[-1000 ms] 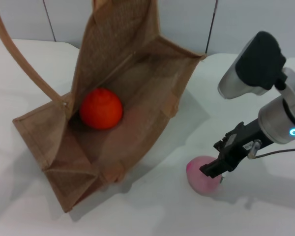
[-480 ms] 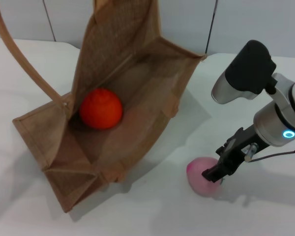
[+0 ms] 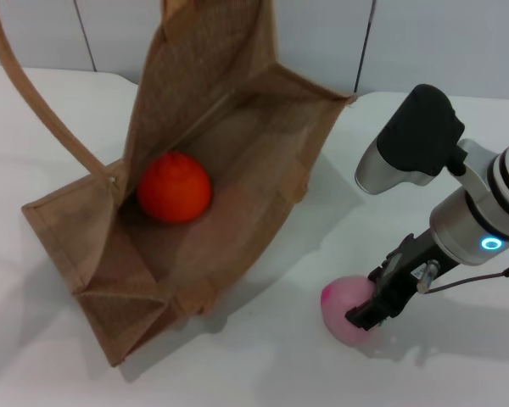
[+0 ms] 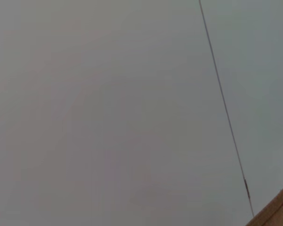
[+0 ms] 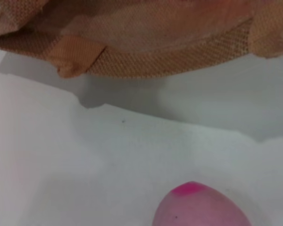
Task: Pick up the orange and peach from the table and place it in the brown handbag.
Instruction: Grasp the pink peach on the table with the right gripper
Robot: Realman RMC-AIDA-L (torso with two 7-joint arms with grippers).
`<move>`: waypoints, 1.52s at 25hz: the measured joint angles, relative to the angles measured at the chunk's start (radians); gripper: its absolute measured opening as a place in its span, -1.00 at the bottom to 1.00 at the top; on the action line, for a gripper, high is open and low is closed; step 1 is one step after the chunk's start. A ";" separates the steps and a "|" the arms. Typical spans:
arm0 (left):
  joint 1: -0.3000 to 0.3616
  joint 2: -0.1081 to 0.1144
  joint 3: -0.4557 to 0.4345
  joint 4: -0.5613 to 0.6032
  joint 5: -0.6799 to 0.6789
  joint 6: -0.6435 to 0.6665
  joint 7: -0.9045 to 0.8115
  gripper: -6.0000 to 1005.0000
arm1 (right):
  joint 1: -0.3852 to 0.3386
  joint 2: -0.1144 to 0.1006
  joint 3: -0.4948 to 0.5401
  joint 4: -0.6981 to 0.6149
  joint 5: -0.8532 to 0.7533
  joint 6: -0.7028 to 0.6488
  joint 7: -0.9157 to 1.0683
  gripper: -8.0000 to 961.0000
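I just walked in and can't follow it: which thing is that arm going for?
Find the big tan woven jute bag lying open on the white table. Beside its open mouth sits a pale pink round peach, under the right tool; the bright orange fruit is inside.

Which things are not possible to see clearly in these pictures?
- Right gripper fingers: head view, against the peach; open or shut unclear.
- Left gripper: in no view; its wrist camera shows wall and a corner of the bag.
- Brown handbag handles: head view, cut off at the top edge.
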 joint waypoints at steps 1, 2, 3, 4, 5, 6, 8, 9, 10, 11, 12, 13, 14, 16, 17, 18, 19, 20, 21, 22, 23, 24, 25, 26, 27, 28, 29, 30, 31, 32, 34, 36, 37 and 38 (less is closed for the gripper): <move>0.000 0.000 0.000 0.000 0.001 0.000 0.000 -0.76 | 0.000 0.000 0.000 0.000 0.000 0.000 0.000 0.53; -0.002 0.000 0.001 0.000 0.002 0.000 0.000 -0.76 | 0.001 0.000 0.000 0.001 0.000 0.000 0.000 0.53; -0.003 0.000 0.001 0.000 0.003 0.000 0.000 -0.76 | 0.003 0.000 0.000 0.006 0.000 0.000 0.000 0.53; -0.007 0.000 0.001 -0.001 0.008 0.000 0.000 -0.76 | 0.007 0.000 -0.001 0.014 0.000 0.000 -0.002 0.53; -0.010 0.000 0.002 -0.002 0.013 0.000 0.000 -0.76 | 0.013 0.000 -0.001 0.030 0.000 -0.001 -0.004 0.53; -0.012 -0.001 0.002 -0.003 0.017 0.000 0.000 -0.76 | 0.023 0.000 -0.001 0.051 0.001 -0.004 -0.008 0.53; -0.016 -0.002 0.003 -0.005 0.025 0.000 0.000 -0.76 | 0.044 0.000 -0.001 0.098 0.001 -0.009 -0.012 0.53; -0.018 -0.002 0.003 -0.005 0.026 -0.001 0.000 -0.76 | 0.050 0.000 -0.001 0.113 0.000 -0.010 -0.014 0.52; -0.020 -0.002 0.003 -0.005 0.026 -0.001 0.000 -0.76 | 0.053 0.000 -0.001 0.122 0.001 -0.012 -0.016 0.52; -0.022 -0.002 0.003 -0.005 0.026 -0.002 0.000 -0.76 | 0.054 0.000 -0.001 0.127 0.005 -0.015 -0.019 0.52; -0.023 -0.003 0.003 -0.005 0.026 -0.002 0.000 -0.76 | 0.055 0.001 -0.002 0.129 0.012 -0.018 -0.023 0.52; -0.024 -0.003 0.004 -0.007 0.026 -0.002 0.000 -0.76 | 0.055 0.001 -0.002 0.130 0.024 -0.021 -0.028 0.52; -0.024 -0.003 0.004 -0.010 0.027 -0.002 0.000 -0.76 | 0.056 0.001 -0.001 0.131 0.039 -0.024 -0.034 0.52; -0.024 -0.003 0.009 -0.018 0.027 -0.002 0.000 -0.76 | 0.058 -0.001 0.006 0.132 0.067 -0.025 -0.044 0.49; -0.024 -0.003 0.011 -0.022 0.027 -0.001 0.001 -0.76 | 0.059 -0.002 0.012 0.133 0.076 -0.025 -0.047 0.46; -0.024 -0.003 0.013 -0.024 0.027 -0.001 0.002 -0.76 | 0.060 -0.002 0.017 0.135 0.079 -0.025 -0.048 0.43; -0.024 -0.002 0.014 -0.026 0.027 -0.001 0.003 -0.76 | 0.062 -0.003 0.020 0.137 0.080 -0.025 -0.049 0.40; -0.025 -0.002 0.014 -0.028 0.027 -0.001 0.003 -0.76 | 0.063 -0.002 0.021 0.139 0.080 -0.025 -0.049 0.37; -0.025 -0.002 0.014 -0.028 0.027 0.000 0.003 -0.76 | 0.065 -0.002 0.023 0.141 0.080 -0.025 -0.049 0.34; -0.025 -0.002 0.014 -0.028 0.027 0.000 0.003 -0.76 | 0.067 -0.001 0.024 0.143 0.080 -0.025 -0.050 0.32; -0.025 -0.002 0.014 -0.028 0.027 0.000 0.003 -0.76 | 0.068 -0.001 0.024 0.144 0.081 -0.024 -0.050 0.30; -0.025 -0.002 0.014 -0.028 0.027 0.000 0.003 -0.76 | 0.068 -0.001 0.024 0.144 0.081 -0.024 -0.050 0.28; -0.025 -0.002 0.014 -0.028 0.027 0.000 0.003 -0.76 | 0.069 -0.001 0.024 0.144 0.081 -0.024 -0.050 0.26; -0.025 -0.002 0.014 -0.028 0.027 0.000 0.003 -0.76 | 0.071 -0.001 0.024 0.147 0.081 -0.022 -0.050 0.24; -0.025 -0.002 0.014 -0.028 0.027 0.000 0.003 -0.76 | 0.073 -0.001 0.024 0.149 0.081 -0.021 -0.050 0.24; -0.025 -0.002 0.014 -0.028 0.027 0.000 0.003 -0.76 | 0.075 -0.002 0.021 0.152 0.081 -0.018 -0.050 0.24; -0.025 -0.002 0.014 -0.028 0.027 0.000 0.003 -0.76 | 0.076 -0.002 0.021 0.152 0.081 -0.017 -0.050 0.23; -0.025 -0.002 0.014 -0.028 0.027 0.000 0.003 -0.76 | 0.077 -0.003 0.021 0.152 0.081 -0.016 -0.050 0.23; -0.025 -0.001 0.014 -0.028 0.027 0.000 0.003 -0.76 | 0.077 -0.004 0.022 0.150 0.081 -0.015 -0.050 0.23; -0.024 -0.001 0.014 -0.028 0.027 0.000 0.003 -0.76 | 0.078 -0.005 0.027 0.148 0.081 -0.014 -0.050 0.23; -0.022 -0.001 0.014 -0.027 0.028 0.000 0.003 -0.76 | 0.083 -0.006 0.040 0.144 0.082 -0.011 -0.050 0.22; -0.021 -0.001 0.014 -0.027 0.029 0.000 0.003 -0.76 | 0.086 -0.007 0.046 0.143 0.081 -0.007 -0.050 0.22; -0.020 -0.001 0.014 -0.027 0.030 0.000 0.003 -0.76 | 0.087 -0.007 0.050 0.143 0.080 -0.004 -0.050 0.22; -0.020 -0.001 0.014 -0.027 0.032 0.000 0.003 -0.76 | 0.089 -0.008 0.060 0.140 0.078 0.000 -0.051 0.22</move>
